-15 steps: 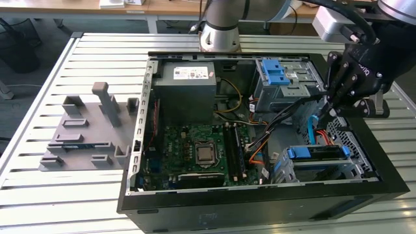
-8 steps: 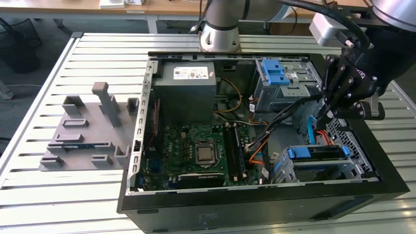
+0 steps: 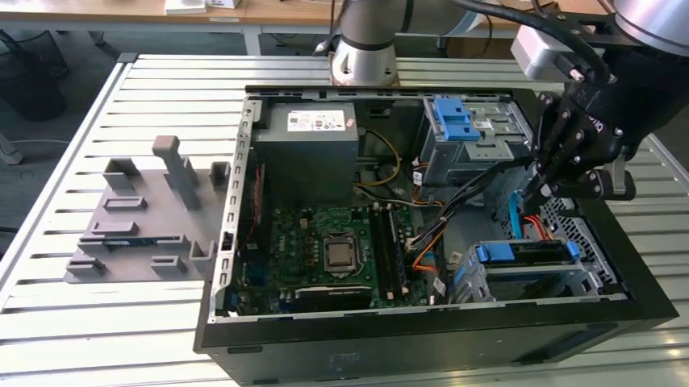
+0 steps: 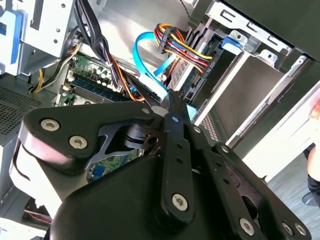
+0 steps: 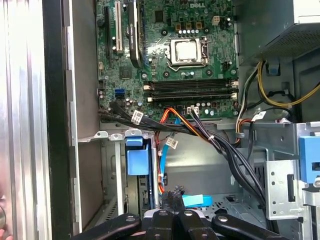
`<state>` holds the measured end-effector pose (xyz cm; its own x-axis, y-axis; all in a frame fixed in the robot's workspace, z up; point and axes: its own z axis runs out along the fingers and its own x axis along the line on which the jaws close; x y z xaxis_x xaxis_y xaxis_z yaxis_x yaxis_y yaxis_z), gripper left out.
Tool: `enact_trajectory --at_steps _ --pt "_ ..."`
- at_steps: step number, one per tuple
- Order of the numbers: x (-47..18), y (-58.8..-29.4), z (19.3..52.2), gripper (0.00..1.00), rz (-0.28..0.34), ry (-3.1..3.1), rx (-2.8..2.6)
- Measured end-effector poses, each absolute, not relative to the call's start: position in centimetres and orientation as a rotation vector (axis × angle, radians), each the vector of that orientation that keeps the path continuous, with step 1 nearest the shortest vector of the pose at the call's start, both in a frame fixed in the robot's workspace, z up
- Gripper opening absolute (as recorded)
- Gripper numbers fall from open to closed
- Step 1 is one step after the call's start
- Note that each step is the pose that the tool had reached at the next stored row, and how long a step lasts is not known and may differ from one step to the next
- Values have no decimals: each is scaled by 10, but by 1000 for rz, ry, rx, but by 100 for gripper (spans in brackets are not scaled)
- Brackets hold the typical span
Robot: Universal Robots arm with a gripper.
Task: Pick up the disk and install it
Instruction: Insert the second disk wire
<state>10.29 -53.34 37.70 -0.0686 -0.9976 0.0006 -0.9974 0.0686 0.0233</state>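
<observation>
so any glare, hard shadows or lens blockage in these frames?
Exterior view: sunlight falls bright on the slatted metal table, and the open black computer case is dim inside. Second wrist view: the black gripper blocks the lower half, close and soft. First wrist view: the bare metal table glares, while the green motherboard is evenly lit.

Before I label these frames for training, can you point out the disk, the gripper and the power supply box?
disk (image 3: 535, 252): exterior view, top face inside its bay.
gripper (image 3: 538, 192): exterior view, between its fingertips.
power supply box (image 3: 306, 157): exterior view, grey side below the white sticker.
</observation>
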Motion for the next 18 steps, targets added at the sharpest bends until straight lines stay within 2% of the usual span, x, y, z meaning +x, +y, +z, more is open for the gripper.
enact_trajectory --at_steps 18 --pt "100 -533 386 11 -7 -2283 2131"
